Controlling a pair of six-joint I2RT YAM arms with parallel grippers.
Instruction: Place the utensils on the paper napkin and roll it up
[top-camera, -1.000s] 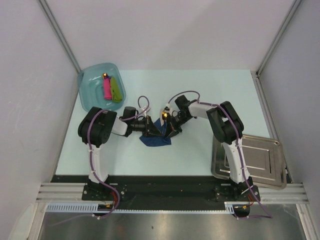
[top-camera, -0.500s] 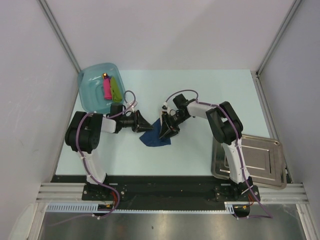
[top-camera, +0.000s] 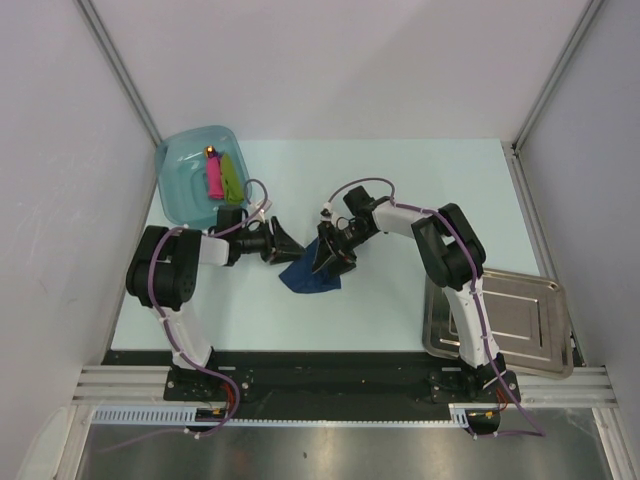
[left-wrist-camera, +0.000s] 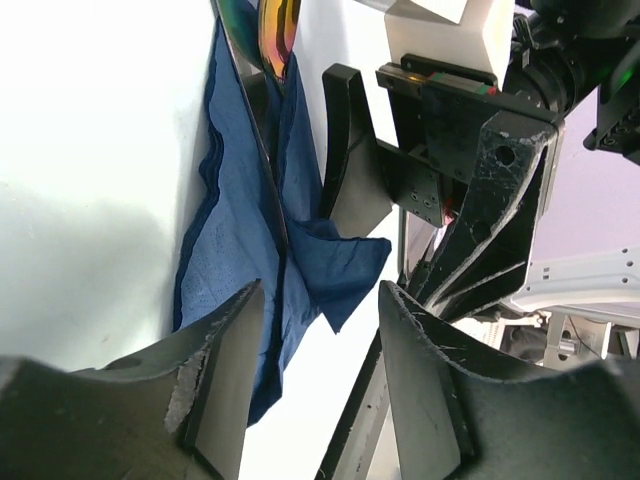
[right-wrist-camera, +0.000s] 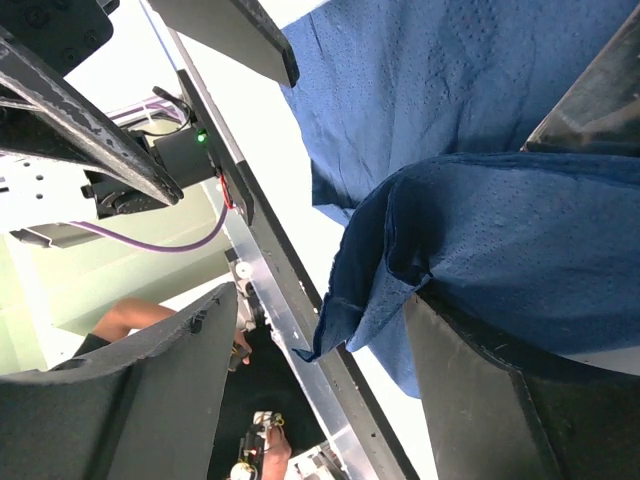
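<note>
The navy paper napkin (top-camera: 308, 277) lies crumpled and partly folded on the table between both arms. My left gripper (top-camera: 283, 243) stands open just left of it; in the left wrist view the napkin (left-wrist-camera: 245, 230) lies ahead of the open gripper (left-wrist-camera: 320, 300). A shiny orange-gold utensil (left-wrist-camera: 278, 28) shows at the napkin's far end. My right gripper (top-camera: 330, 256) is open over the napkin's right side. A fold of napkin (right-wrist-camera: 480, 240) drapes over one of its fingers (right-wrist-camera: 480, 390). Another small orange-gold utensil (top-camera: 211, 152) lies in the tub.
A pale teal tub (top-camera: 182, 178) at the back left holds a rolled pink napkin (top-camera: 213, 178) and a rolled lime-green napkin (top-camera: 232, 178). A steel tray (top-camera: 520, 320) sits at the front right, beside the right arm's base. White walls enclose the table.
Both grippers have opened from shut. The left gripper has drawn back to the left, off the napkin. The right gripper stays over the napkin's right side.
</note>
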